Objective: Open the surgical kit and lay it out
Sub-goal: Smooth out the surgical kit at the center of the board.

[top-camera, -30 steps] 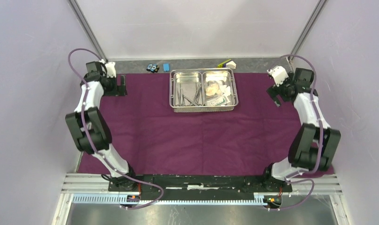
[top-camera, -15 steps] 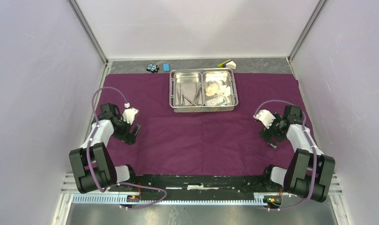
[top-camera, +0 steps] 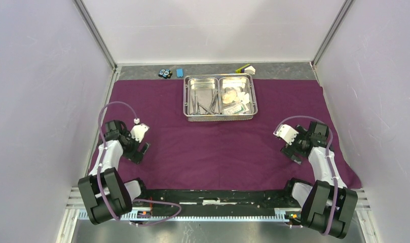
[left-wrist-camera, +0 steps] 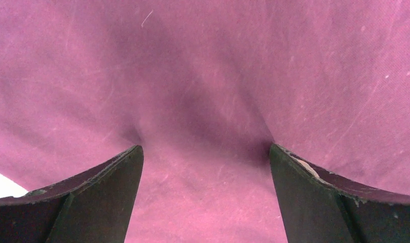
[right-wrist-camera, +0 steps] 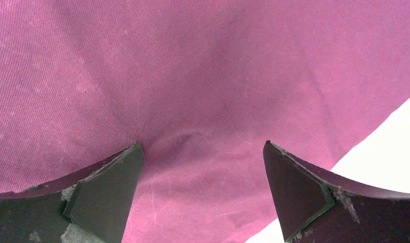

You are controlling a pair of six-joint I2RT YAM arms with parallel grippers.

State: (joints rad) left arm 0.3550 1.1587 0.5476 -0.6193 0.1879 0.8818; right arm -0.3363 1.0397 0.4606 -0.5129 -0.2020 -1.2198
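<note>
Cloth (top-camera: pixel 218 147), dark purple, lies spread flat, with the steel tray (top-camera: pixel 220 118) at its far middle. The left gripper (left-wrist-camera: pixel 205 149) and right gripper (right-wrist-camera: pixel 202 144) hang low over the cloth's near corners, fingers spread wide and holding nothing. The wrist views show only fabric, while the top view alone shows the tray's metal instruments (top-camera: pixel 202 104) and gauze (top-camera: pixel 232 94).

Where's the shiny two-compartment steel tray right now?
Top view: the shiny two-compartment steel tray sits far-centre on the large dark purple cloth, with the small blue block just beyond its left corner.

1 cloth (top-camera: pixel 218 147), 1 tray (top-camera: pixel 220 118), 2 hands: L (top-camera: pixel 140 153), R (top-camera: pixel 291 155), 1 blue block (top-camera: pixel 179 72).
</note>
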